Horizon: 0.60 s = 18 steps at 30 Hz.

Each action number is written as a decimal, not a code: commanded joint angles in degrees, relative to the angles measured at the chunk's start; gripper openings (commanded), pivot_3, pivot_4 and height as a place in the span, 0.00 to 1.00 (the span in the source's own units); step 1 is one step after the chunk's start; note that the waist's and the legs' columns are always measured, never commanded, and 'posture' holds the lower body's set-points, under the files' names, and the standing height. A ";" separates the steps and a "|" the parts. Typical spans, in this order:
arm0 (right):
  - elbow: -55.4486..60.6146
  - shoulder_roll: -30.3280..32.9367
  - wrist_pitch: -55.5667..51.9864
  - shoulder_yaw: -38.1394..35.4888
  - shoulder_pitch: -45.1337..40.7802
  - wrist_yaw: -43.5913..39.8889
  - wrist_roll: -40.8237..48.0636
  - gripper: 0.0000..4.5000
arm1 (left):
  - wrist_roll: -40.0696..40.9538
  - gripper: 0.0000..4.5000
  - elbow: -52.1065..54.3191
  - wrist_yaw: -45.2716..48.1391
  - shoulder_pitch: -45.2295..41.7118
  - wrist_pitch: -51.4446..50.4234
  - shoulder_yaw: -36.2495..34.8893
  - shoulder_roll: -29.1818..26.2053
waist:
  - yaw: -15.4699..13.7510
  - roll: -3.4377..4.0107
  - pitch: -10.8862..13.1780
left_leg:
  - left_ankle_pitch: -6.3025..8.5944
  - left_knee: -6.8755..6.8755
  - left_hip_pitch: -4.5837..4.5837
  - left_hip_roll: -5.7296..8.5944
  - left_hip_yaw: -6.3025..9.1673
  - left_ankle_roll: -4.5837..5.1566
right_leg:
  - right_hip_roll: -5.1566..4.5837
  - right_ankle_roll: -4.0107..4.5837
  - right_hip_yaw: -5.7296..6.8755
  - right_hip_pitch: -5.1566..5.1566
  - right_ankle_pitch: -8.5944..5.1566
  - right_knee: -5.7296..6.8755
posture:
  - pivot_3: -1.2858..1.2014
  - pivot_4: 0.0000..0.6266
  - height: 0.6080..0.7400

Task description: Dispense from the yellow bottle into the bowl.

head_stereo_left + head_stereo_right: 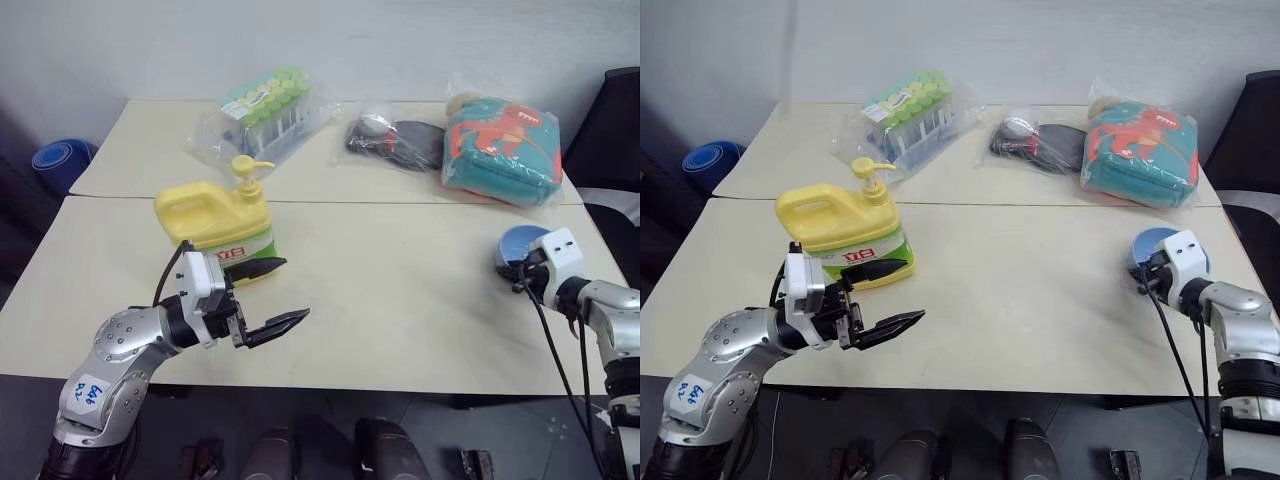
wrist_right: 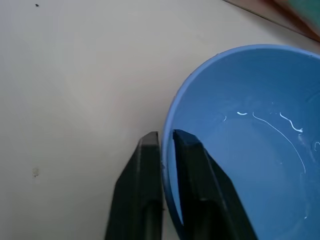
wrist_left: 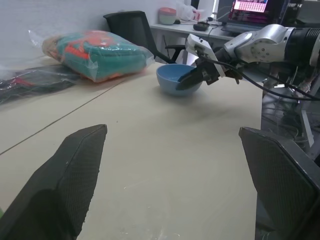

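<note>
Bowl [image 2: 250, 125] empty bar thin streaks, right fingers [image 2: 150, 165] clamped on its rim, left fingers [image 1: 285, 322] apart.

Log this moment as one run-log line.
left gripper: open, beside yellow bottle, not touching | right gripper: shut on bowl rim | bowl: far across table from bottle
</note>
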<state>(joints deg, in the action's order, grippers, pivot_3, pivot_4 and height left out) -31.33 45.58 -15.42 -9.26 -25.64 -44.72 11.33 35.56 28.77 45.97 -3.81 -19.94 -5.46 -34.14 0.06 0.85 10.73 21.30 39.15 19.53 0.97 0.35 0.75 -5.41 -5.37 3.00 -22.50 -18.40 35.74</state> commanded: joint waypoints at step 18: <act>32.77 -7.39 -16.30 23.02 -28.51 -20.72 3.80 0.00 | 31.50 0.01 -2.99 -18.45 -22.42 -16.76 -19.24 -12.17 | 0.00 -0.03 0.13 | -0.06 0.14 0.61 0.10 0.59 -0.14 | -0.02 -0.01 0.42 -0.34 0.00 0.06 | 0.52 0.24 1.00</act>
<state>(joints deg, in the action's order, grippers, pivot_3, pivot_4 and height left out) 1.53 38.37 -31.53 13.36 -51.85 -64.46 15.76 68.89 26.91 28.45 -24.58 -36.89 -25.20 -45.44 0.06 0.82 10.86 21.22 39.34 20.34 1.09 1.01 0.60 -5.45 -5.38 3.50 -23.02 -18.39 35.85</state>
